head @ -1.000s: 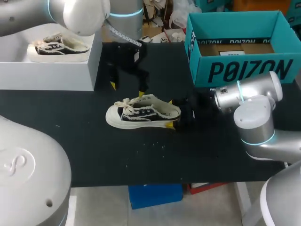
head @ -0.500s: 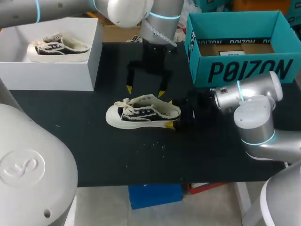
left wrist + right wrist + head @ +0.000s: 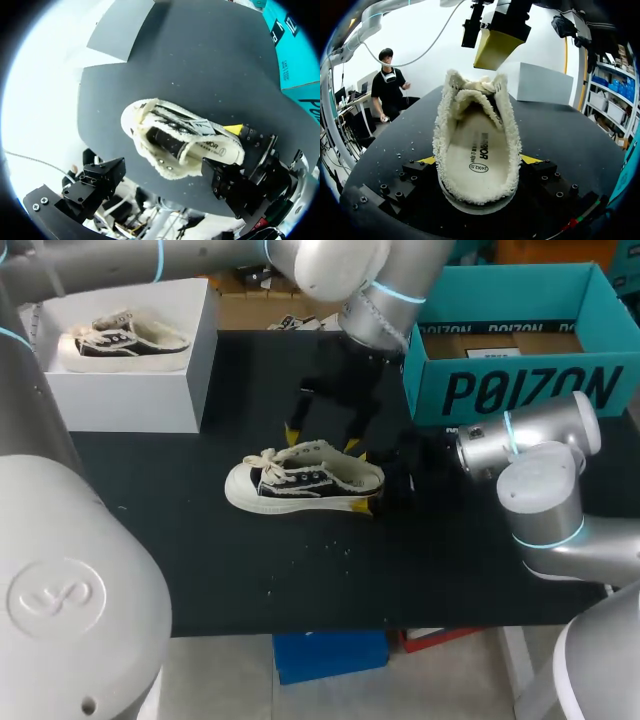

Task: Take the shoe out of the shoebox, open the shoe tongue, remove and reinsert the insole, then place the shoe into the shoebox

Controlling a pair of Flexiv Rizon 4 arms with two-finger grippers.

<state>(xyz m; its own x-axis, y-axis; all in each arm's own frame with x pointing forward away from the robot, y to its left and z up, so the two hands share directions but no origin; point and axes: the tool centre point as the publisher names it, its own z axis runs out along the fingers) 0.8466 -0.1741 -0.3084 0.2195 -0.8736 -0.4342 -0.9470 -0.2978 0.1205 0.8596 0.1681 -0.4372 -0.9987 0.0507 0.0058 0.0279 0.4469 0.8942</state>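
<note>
On the black table (image 3: 200, 560) the sneaker (image 3: 300, 478) lies upright on its sole, already out of its box, toe towards my left and heel towards my right. It has not shifted over the last second. The right gripper (image 3: 365, 482) has kept its place too, its yellow tips pressed on either side of the heel, so it is closed on the sneaker and pins it down. In the right wrist view the cream insole (image 3: 477, 150) sits flat inside the fleecy lining, and the tongue (image 3: 480, 86) at the far end of the opening does not look folded back yet. The change is in the left arm. A second ago its gripper hung further back and to the left, and it has since swung right and come down. The left gripper (image 3: 321, 438) is now just above the sneaker's opening, fingers spread wide with nothing between them, one tip near the laces and the other near the collar. I judge that this sets up the tongue-opening step, with the insole work yet to come. Beyond, the white shoebox (image 3: 110, 400) holds a second sneaker (image 3: 122, 338), and the teal shoebox (image 3: 520, 390) stands at the far right.
</note>
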